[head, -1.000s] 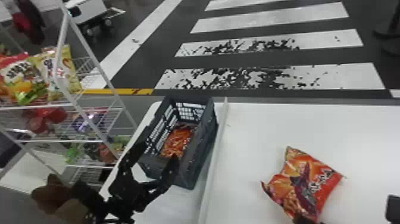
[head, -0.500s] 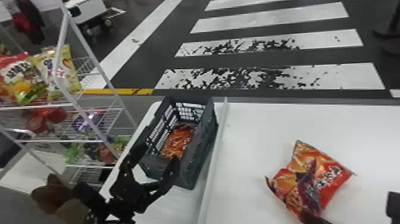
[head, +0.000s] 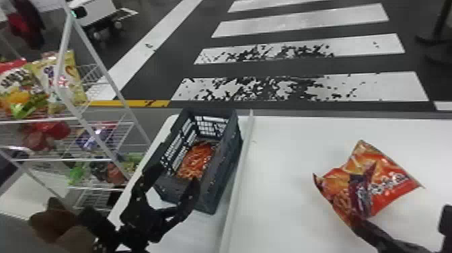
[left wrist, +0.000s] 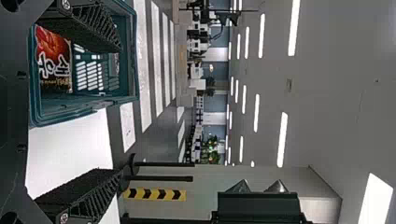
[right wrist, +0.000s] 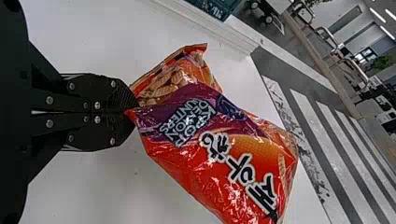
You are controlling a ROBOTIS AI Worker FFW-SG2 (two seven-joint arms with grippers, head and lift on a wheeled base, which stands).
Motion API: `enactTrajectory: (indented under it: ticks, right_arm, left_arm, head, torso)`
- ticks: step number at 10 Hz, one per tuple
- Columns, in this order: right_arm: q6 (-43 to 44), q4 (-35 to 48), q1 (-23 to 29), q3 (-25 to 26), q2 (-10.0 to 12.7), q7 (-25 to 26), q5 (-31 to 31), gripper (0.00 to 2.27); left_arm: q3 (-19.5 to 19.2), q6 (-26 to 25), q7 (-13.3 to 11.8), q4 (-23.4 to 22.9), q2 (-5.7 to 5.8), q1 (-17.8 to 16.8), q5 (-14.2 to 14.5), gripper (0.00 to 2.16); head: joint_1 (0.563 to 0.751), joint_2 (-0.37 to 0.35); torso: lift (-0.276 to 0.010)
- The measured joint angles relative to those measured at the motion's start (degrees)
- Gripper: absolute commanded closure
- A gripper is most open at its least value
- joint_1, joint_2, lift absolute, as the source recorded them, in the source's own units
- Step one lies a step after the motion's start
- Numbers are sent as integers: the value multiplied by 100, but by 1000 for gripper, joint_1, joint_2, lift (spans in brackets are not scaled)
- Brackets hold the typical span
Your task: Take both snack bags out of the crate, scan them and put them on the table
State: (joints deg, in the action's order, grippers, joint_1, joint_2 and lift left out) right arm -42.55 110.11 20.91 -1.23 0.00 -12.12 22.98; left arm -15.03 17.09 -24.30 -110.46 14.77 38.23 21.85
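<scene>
The grey crate stands at the left part of the table, one orange-red snack bag lying inside. Over the crate's near end, my left gripper has its fingers spread, nothing between them. In the left wrist view, the left gripper is open beside the crate with the bag in it. On the right, my right gripper holds the other red snack bag by its edge. The right wrist view has the right gripper shut on a corner of that bag.
A white wire rack with several snack packs stands at the left. A raised white strip runs along the table just right of the crate. A dark object shows at the right edge.
The bag in my right gripper has moved right and turned a little, moving away from the near edge. My left arm and the crate look almost unchanged.
</scene>
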Motion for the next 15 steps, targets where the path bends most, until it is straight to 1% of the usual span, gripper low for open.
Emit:
enactTrajectory:
  ticks: [1,3,4,5,8,10,11,12,14,15]
  right_arm:
    - [140,164,58,-95,0,123,-298,2256]
    - [512,440,134,-610,0,777,-1734,2256]
    - [624,446,72,-861,0,1068,-2532,2256]
    - [648,374,-51,-977,0,1281,-3039,2256]
    - [552,167,-374,-1126,0,1715,-4312,2256]
    - [445,-263,-560,-1355,0,2144,-5481,2256]
    - [345,-616,-638,-1634,0,2399,-6436,2256]
    - [181,-975,-715,-1911,-15,2555,-7191,2256]
    - [-271,-1754,-878,-2456,-195,2850,-8545,2256]
    - [-576,-2042,-948,-2655,-283,3042,-8994,2256]
  left_arm:
    - [0,0,5,10,0,0,0,80]
    - [5,0,9,15,18,0,2,80]
    - [8,0,18,16,50,-3,11,80]
    - [13,0,26,16,81,-7,21,80]
    - [18,0,55,32,149,-9,44,80]
    - [18,0,72,47,177,-21,62,80]
    - [34,0,75,66,186,-35,64,80]
    - [59,0,74,79,191,-50,65,80]
    - [79,0,75,137,212,-83,69,80]
    - [80,5,75,170,219,-95,82,80]
  head:
    - [695,313]
    - [695,288]
    - [695,270]
    - [695,250]
    - [695,197]
    - [695,156]
    - [695,149]
    - [695,148]
    - [695,149]
    - [695,144]
  torso:
    - [-92]
    - [-92]
    - [-92]
    - [-92]
    - [-92]
    - [-92]
    - [-92]
    - [-92]
    - [-92]
    - [-92]
